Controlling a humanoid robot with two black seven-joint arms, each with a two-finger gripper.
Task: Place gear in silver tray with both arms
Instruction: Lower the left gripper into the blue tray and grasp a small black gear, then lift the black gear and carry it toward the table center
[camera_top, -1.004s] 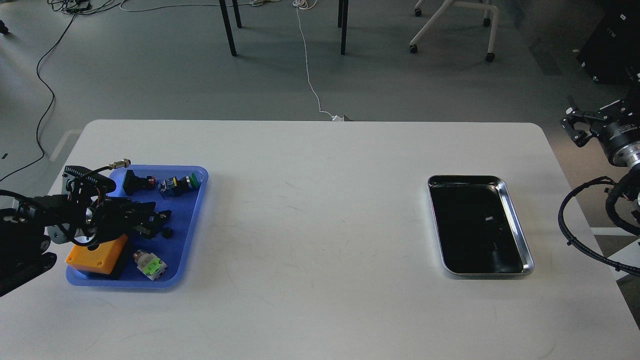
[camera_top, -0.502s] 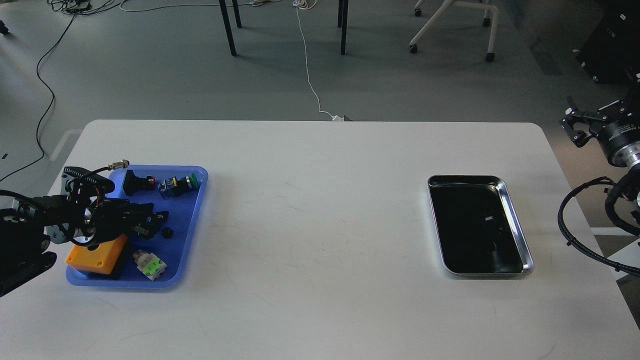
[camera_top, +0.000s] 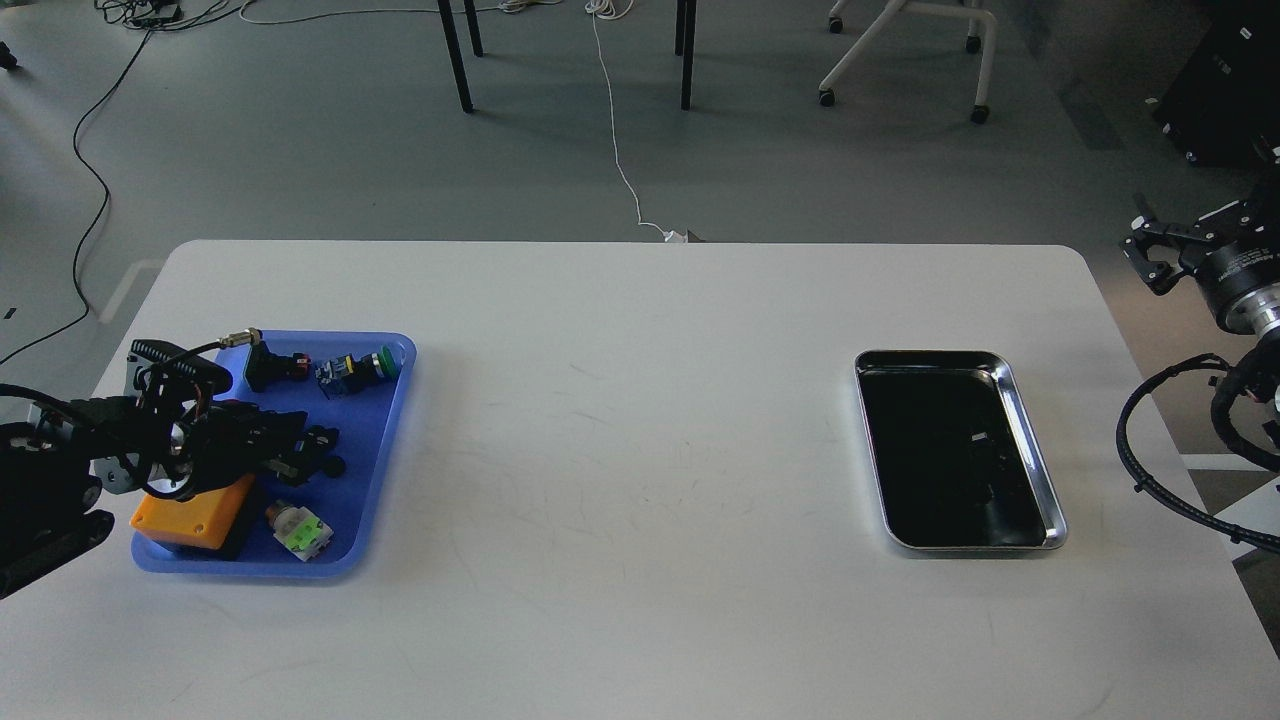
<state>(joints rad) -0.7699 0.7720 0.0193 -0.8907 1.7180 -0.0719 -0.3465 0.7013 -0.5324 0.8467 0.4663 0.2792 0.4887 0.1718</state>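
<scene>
Over the blue tray, left claw beside a black gear; grip unclear.

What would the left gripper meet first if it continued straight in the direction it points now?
The left gripper points right over the blue tray. First comes the small black part at its fingertips, probably touching already, though depth is unclear; then the tray's right rim.

Grey floor strewn with cables; dark table legs; white wheeled chair base.
</scene>
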